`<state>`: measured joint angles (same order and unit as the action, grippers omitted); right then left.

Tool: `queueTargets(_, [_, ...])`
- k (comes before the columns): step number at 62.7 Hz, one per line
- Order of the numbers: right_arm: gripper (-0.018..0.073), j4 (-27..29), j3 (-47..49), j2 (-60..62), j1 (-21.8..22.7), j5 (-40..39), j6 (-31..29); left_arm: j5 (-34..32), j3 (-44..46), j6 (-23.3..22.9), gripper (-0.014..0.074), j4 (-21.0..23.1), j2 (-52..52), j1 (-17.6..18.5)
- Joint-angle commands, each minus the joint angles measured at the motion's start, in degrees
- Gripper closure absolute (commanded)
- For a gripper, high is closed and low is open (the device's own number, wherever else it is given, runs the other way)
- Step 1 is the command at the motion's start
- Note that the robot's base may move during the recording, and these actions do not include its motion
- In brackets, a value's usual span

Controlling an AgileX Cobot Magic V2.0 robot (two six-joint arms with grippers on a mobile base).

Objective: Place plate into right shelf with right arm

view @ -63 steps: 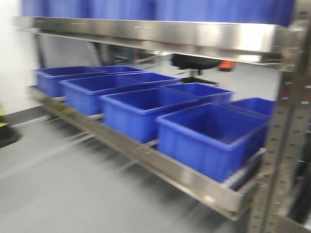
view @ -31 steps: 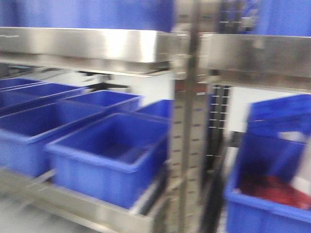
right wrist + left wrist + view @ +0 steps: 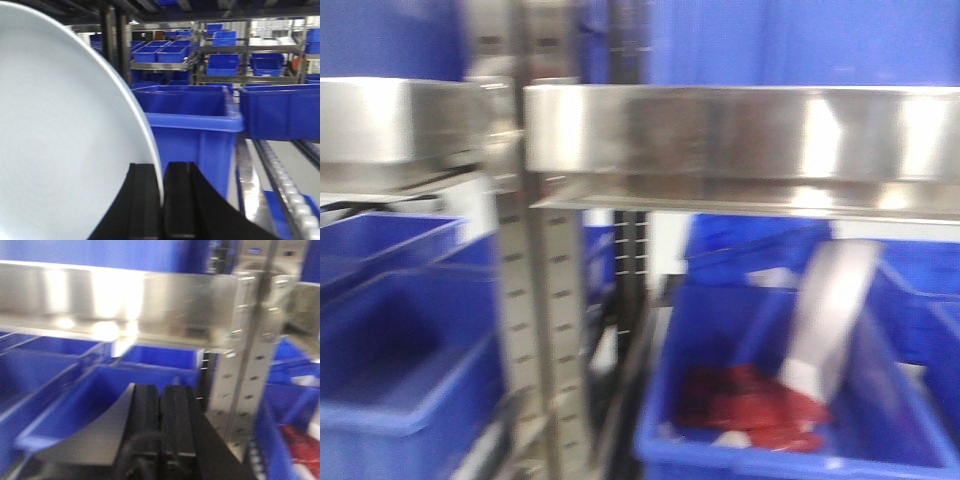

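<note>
In the right wrist view a large white plate point(image 3: 60, 130) fills the left half of the frame, standing on edge. My right gripper point(image 3: 161, 167) is shut on the plate's rim, one black finger on each side. In the left wrist view my left gripper point(image 3: 160, 387) is shut and empty, held before a blue bin point(image 3: 100, 390). The steel shelf beam point(image 3: 740, 135) of the right shelf spans the front view, blurred. Neither gripper shows in the front view.
Under the beam stands a blue bin point(image 3: 890, 440) holding red items point(image 3: 740, 405) and a slanted pale object point(image 3: 830, 310). A perforated steel post point(image 3: 535, 300) divides it from another blue bin point(image 3: 400, 380). Blue bins point(image 3: 195, 120) and a roller rail point(image 3: 285, 190) lie ahead of the plate.
The front view has swept to the right. The row of blue bins slid off to the left, the steel post crossed from right to left, and the bin with red items came into view.
</note>
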<state>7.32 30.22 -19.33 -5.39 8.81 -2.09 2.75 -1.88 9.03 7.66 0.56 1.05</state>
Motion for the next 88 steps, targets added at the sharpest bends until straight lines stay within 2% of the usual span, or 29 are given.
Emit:
queueTargets(1, [0.0505,-0.15,1.64,-0.66,0.43,-5.36,-0.42,-5.16,-0.59,-0.40,0.0725,0.47,0.59,0.11])
queueTargets(65, [0.0505,-0.09,1.64,-0.66,0.43,-5.33,-0.38,-5.16,-0.59,-0.40,0.0725,0.47,0.59,0.11])
queueTargets(71, [0.0505,2.18,1.77,-0.78,0.43,-5.88,-0.04,-5.16,-0.59,-0.40,0.0725,0.47,0.59,0.11])
queueTargets(82, [0.0505,10.39,6.34,-2.86,0.25,-5.46,0.67,-5.16,-0.59,-0.40,0.0725,0.47,0.59,0.11])
queueTargets(88, [0.0505,10.93,10.71,-6.42,0.25,-5.46,0.67,-5.16,-0.59,-0.40,0.0725,0.47,0.59,0.11])
